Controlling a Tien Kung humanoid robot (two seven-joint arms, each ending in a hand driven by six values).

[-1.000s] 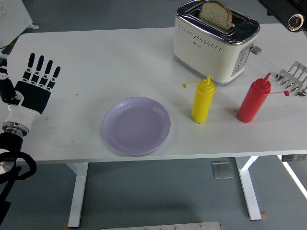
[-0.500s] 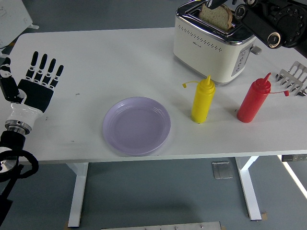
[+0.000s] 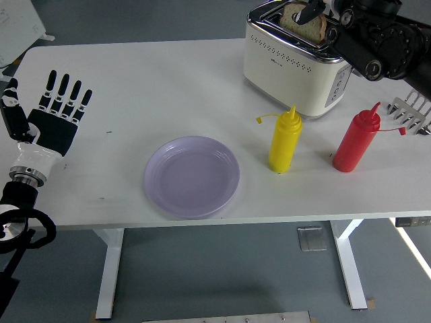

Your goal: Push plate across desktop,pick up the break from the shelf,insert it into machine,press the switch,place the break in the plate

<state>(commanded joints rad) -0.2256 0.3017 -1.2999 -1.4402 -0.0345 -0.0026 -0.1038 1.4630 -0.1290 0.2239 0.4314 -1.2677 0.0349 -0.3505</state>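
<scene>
My right hand (image 3: 316, 9) is at the bread slice (image 3: 301, 22) standing in the toaster (image 3: 296, 64) slot.

A dark finger overlaps the slice's top edge; whether my fingers have closed on it I cannot tell, as most of the hand is cut off. The purple plate (image 3: 192, 176) lies well toward me and leftward. My left hand (image 3: 54, 118), fingers spread and empty, rests far left.

The right hand (image 3: 315, 9) now reaches farther in from the upper right of the frame, its dark fingers over the bread slice (image 3: 300, 20). The left hand (image 3: 52, 116) sits slightly higher at the left edge.
</scene>
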